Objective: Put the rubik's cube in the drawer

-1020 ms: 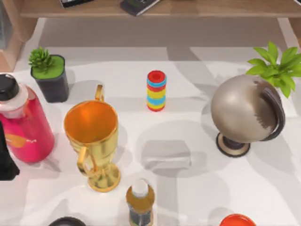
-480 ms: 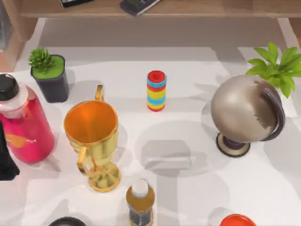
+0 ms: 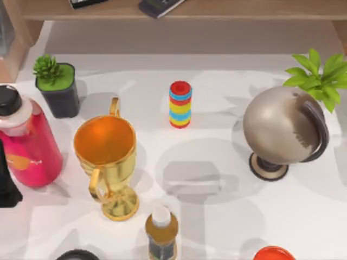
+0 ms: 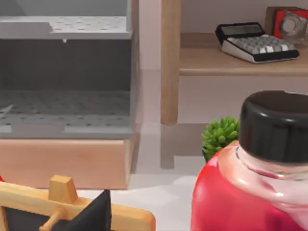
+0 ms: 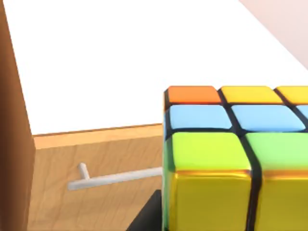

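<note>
The rubik's cube (image 5: 226, 159) looms close in the right wrist view, showing orange, blue, green and yellow tiles. My right gripper (image 5: 226, 219) is shut on it, with one dark finger (image 5: 149, 214) against its side. Just behind the cube is the wooden drawer front (image 5: 96, 159) with a pale metal bar handle (image 5: 113, 178), under a white cabinet top (image 5: 120, 57). The drawer looks shut. My left arm (image 3: 6, 184) sits parked at the table's left edge, beside the red bottle.
On the table stand a red bottle (image 3: 24, 141), a gold trophy cup (image 3: 107, 157), a striped ring stack (image 3: 180, 104), a globe (image 3: 282, 132), two potted plants (image 3: 57, 86) and a small bottle (image 3: 161, 233). A wooden shelf (image 4: 236, 60) carries a calculator (image 4: 255, 42).
The soft shadows on the white table top have shifted slightly. The objects on the table and the left arm have stayed put.
</note>
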### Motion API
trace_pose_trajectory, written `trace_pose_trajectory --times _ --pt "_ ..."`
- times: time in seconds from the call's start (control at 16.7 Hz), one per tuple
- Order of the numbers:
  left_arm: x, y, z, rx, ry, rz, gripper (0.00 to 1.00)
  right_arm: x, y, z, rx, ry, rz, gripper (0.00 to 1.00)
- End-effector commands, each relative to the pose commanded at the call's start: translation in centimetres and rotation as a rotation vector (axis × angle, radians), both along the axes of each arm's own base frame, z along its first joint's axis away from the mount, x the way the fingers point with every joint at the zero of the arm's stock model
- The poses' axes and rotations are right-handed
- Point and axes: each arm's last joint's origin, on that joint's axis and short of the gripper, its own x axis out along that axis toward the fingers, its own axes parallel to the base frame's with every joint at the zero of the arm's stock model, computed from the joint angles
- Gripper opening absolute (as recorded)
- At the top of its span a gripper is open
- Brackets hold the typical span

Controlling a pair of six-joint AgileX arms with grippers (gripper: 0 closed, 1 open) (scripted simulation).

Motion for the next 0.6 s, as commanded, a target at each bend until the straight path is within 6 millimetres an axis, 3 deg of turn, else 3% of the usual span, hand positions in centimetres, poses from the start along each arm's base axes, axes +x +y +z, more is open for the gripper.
trace_pose_trajectory --times 0.12,0.24,0.42,0.6 --pt "0.0 0.0 0.0 0.000 0.000 0.000 1.00 0.3 -3.4 -2.1 0.016 0.167 -0.028 0.00" --pt "0.0 0.0 0.0 0.000 0.000 0.000 1.00 1.4 -6.4 -5.5 0.061 0.352 -0.029 0.00" --pt "0.0 0.0 0.0 0.000 0.000 0.000 1.00 4.0 -10.2 -12.5 0.177 0.633 0.010 0.00" --pt "0.0 0.0 0.0 0.000 0.000 0.000 1.00 6.2 -12.7 -20.3 0.322 0.873 0.071 0.00"
